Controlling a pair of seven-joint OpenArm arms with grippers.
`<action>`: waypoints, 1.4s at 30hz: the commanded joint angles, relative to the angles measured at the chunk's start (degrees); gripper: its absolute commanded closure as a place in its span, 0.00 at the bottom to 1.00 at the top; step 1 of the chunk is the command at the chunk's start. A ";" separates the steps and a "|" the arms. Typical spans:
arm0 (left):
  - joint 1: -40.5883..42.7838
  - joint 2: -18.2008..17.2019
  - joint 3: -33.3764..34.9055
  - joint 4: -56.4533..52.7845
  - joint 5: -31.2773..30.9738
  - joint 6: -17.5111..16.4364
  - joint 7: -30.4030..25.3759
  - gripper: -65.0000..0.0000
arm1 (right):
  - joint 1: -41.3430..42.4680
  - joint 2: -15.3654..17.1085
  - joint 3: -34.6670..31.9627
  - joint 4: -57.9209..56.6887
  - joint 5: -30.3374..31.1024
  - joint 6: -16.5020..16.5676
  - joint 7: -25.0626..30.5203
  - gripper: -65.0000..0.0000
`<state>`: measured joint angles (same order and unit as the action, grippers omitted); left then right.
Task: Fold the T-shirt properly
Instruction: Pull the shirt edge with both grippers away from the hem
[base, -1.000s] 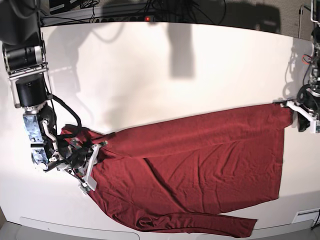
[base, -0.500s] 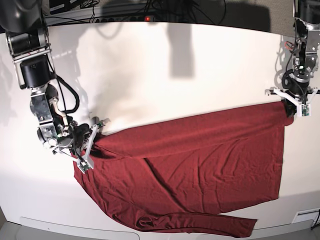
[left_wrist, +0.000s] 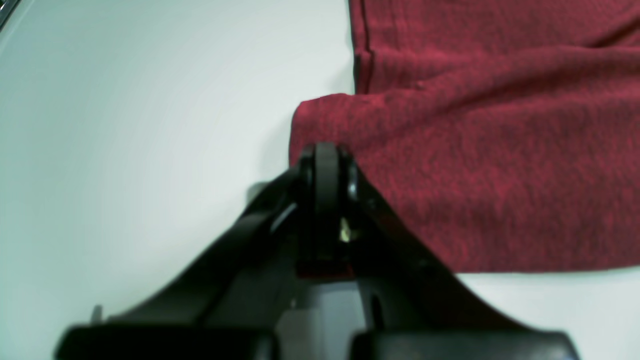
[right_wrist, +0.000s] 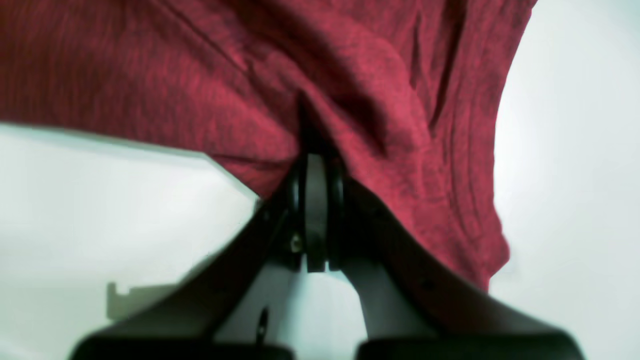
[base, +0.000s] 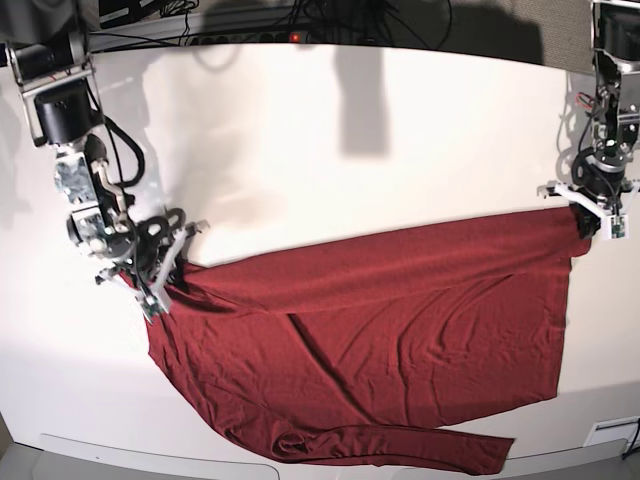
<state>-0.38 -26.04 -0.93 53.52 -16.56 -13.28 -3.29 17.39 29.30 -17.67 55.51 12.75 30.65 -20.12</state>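
Two arms reach over the white table (base: 300, 130). Left gripper (base: 588, 214) and right gripper (base: 168, 268) each pinch opposite corners of one T-shirt (base: 400, 330).

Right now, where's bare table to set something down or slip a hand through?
Free: the wide white table stretch behind the T-shirt, between both arms. A narrow strip along the front edge, left of the trailing sleeve. Crowded: the shirt corners, where the right gripper and left gripper are clamped on cloth.

A robotics lab bench is showing here: two arms are flanking a white counter (base: 330, 130), with cables (base: 330, 20) and a power strip (base: 250, 38) trailing behind its far edge.
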 joint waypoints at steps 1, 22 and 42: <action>1.27 -0.68 0.00 -0.22 0.74 -1.53 3.93 1.00 | -1.09 1.53 0.07 0.13 -0.28 0.63 -3.34 1.00; 20.09 -0.83 -2.43 14.88 3.32 -3.23 3.93 1.00 | -25.81 9.46 4.17 18.78 1.44 -0.96 -4.33 1.00; 36.65 -0.79 -6.64 16.52 6.12 -3.30 -1.79 1.00 | -57.61 7.37 27.12 29.73 0.92 -0.63 -0.15 1.00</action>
<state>34.33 -26.83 -8.21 71.29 -13.08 -15.99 -15.97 -38.39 36.34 9.85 86.26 16.69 29.82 -11.53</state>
